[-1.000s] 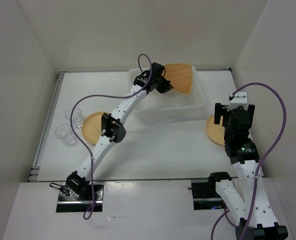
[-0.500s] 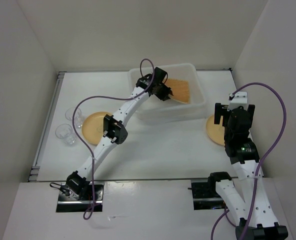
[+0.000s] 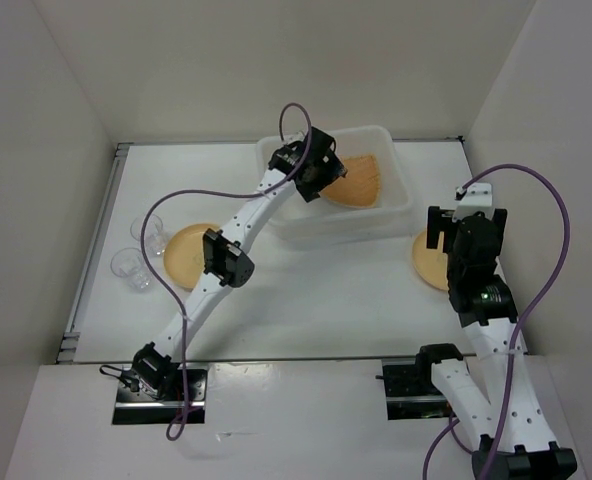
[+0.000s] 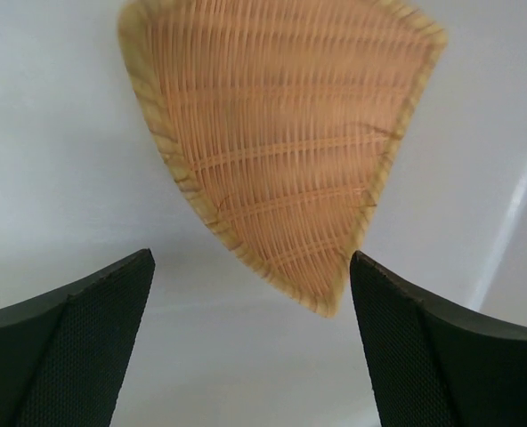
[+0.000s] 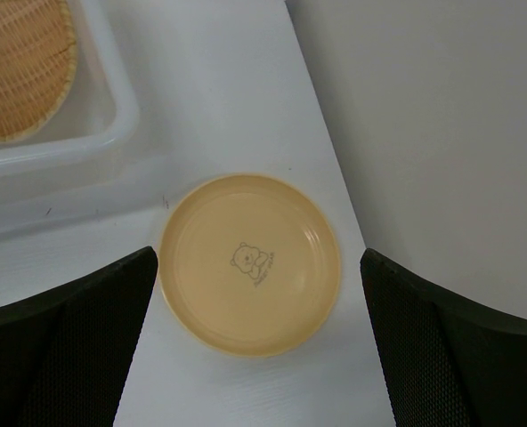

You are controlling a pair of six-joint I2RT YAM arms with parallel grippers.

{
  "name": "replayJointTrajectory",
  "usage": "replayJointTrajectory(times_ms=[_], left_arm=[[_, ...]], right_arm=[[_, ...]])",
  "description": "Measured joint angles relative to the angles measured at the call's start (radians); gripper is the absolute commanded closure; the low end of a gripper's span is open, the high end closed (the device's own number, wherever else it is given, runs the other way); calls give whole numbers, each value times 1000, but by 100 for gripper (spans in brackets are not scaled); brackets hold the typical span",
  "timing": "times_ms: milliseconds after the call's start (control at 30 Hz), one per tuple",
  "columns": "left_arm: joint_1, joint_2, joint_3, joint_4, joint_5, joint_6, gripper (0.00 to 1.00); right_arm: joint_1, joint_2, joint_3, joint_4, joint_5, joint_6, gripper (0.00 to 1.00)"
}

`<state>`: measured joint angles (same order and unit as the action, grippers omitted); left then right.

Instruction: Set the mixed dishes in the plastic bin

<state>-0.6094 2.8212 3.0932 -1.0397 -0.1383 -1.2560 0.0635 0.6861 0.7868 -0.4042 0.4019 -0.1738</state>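
The tan woven plate (image 3: pixel 359 181) (image 4: pixel 281 142) lies inside the plastic bin (image 3: pixel 401 214) at the back of the table. Just off that plate's near corner, my left gripper (image 3: pixel 325 178) (image 4: pixel 252 267) hangs open over the bin floor (image 4: pixel 59 178) and holds nothing. My right gripper (image 3: pixel 465 226) (image 5: pixel 258 256) is open above a round orange-yellow plate (image 5: pixel 250 263) (image 3: pixel 426 262) that sits on the table right of the bin. A second orange-yellow plate (image 3: pixel 183 252) lies at the left, partly under my left arm. Two clear cups (image 3: pixel 148 230) (image 3: pixel 128 266) stand left of it.
White walls enclose the table on three sides. The right wall (image 5: pixel 441 116) runs close beside the right plate. The bin's corner (image 5: pixel 112 116) is just left of that plate. Purple cables (image 3: pixel 176 200) loop off both arms.
My left gripper has opened and let go of the woven plate, which dropped from tilted over the bin's back rim to flat inside. The right arm has not moved.
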Motion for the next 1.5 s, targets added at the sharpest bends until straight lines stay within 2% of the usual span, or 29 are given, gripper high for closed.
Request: replayJointTrajectory(times_ms=[33,200,300,400,467,567,667,733,800,833,867,933,1000,1100,1233,1500], left_arm=[[0,-25,0,-13,-31,32,0],[2,-230,3,-92,-181,256,0],[14,-357,0,-146,-235,380,0],[32,-486,-128,-174,-264,441,0],[44,-529,-193,-204,-287,467,0],[61,-545,-260,-224,-296,495,0],[64,-592,-414,-208,-294,521,0],[61,-716,-688,-129,-261,551,0],[66,-950,-1136,85,-177,578,0],[68,-1064,-1310,139,-140,581,0],[76,-1168,-1448,179,-106,583,0],[113,-1331,-1597,203,-58,591,0],[156,-1416,-1632,234,-40,600,0],[197,-1464,-1666,311,-31,607,0],[206,-1453,-1719,340,0,622,0],[223,-1448,-1779,361,69,601,0]], right_arm=[[0,11,0,-1,-5,1,1],[-8,186,43,-38,-96,1,1],[-38,362,177,-127,-204,2,1],[-106,509,372,-225,-298,2,1],[-164,597,525,-275,-336,1,1],[-232,689,658,-322,-357,-26,1],[-275,708,586,-353,-354,-90,1],[-314,716,488,-379,-369,-140,1],[-394,731,401,-401,-388,-178,1],[-431,735,375,-406,-393,-189,1],[-468,737,351,-409,-398,-198,1],[-515,735,322,-410,-399,-214,1],[-532,731,299,-389,-404,-230,1],[-562,731,249,-328,-406,-261,1],[-600,780,211,-274,-404,-308,1],[-637,888,205,-214,-535,-374,1]])
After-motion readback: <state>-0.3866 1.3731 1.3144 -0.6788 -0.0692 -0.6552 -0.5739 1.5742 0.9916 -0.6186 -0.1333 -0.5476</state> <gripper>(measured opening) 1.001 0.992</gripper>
